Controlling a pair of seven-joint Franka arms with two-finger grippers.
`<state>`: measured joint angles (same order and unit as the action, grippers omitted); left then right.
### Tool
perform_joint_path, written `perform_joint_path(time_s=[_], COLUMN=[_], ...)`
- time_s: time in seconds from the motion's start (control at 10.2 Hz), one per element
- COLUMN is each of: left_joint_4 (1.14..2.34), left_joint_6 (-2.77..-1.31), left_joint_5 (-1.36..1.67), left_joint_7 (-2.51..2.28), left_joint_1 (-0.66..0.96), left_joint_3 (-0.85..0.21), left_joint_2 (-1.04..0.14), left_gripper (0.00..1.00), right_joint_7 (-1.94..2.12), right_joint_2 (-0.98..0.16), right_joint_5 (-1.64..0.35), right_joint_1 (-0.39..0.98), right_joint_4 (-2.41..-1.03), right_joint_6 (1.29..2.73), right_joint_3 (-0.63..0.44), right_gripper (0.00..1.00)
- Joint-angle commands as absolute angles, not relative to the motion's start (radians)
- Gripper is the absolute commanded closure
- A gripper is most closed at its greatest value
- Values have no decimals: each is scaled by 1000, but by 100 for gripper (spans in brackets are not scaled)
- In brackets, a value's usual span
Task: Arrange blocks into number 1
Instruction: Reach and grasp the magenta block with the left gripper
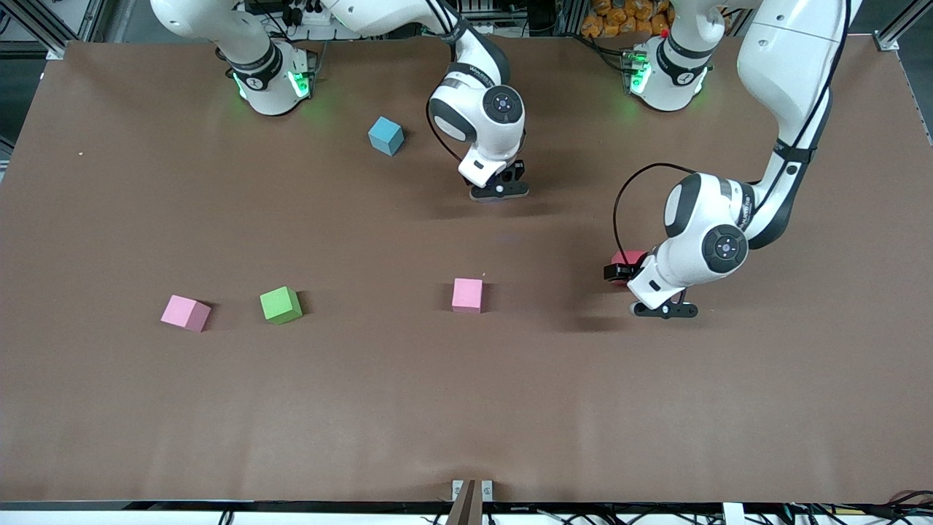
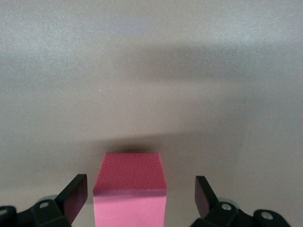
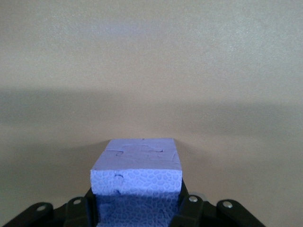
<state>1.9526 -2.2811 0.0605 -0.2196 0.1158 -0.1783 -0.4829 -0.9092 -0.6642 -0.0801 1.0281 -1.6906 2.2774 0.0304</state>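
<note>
**Two arms, one block gripped, one straddled**

Down low at the left arm's end of the brown table [image 1: 466, 408], the left gripper [image 2: 141, 194] has its fingers [image 2: 75, 191] spread wide, apart from the red foam cube [image 2: 130, 189] sitting between them on the surface. Only a sliver of that cube [image 1: 627, 257] peeks out in the front view. The right gripper [image 3: 137, 205] is clamped on a purple foam cube [image 3: 137, 172], above mid-table; how high is hard to tell. Loose on the table: a blue foam cube [image 1: 385, 135] near the bases, and, nearer the front camera, a row of pink foam cube [image 1: 467, 295], green foam cube [image 1: 280, 305] and second pink foam cube [image 1: 185, 313].
</note>
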Motion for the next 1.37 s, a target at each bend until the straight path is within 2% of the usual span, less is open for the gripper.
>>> perform_joint_path(time_s=[0.0,0.49,0.69,0.78,0.88,1.08,1.27], left_joint_4=[1956,1986,1993,1993,1993,1991,1991], left_joint_6=[-2299,-2296,-2284,-2275,-2270,-2270,-2237], left_joint_5=[34,34,31,31,31,31,31], left_joint_7=[-264,-319,-319,-318,-314,-313,-318], left_joint_1=[115,120,124,127,127,129,129], left_joint_3=[-183,-183,-183,-183,-183,-183,-187], left_joint_2=[-492,-497,-497,-495,-495,-489,-460], left_gripper=[0,0,17,27,34,39,39], right_joint_7=[-939,-950,-950,-950,-950,-951,-950], right_joint_2=[-655,-647,-646,-646,-646,-643,-614], right_joint_5=[-77,-77,-77,-77,-77,-77,-77], right_joint_1=[1048,1060,1060,1060,1058,1058,1054], right_joint_4=[-1704,-1715,-1715,-1713,-1713,-1712,-1710], right_joint_6=[2287,2287,2286,2280,2276,2276,2275], right_joint_3=[23,23,23,23,23,23,20], right_gripper=[100,100,100,88,3,0,0])
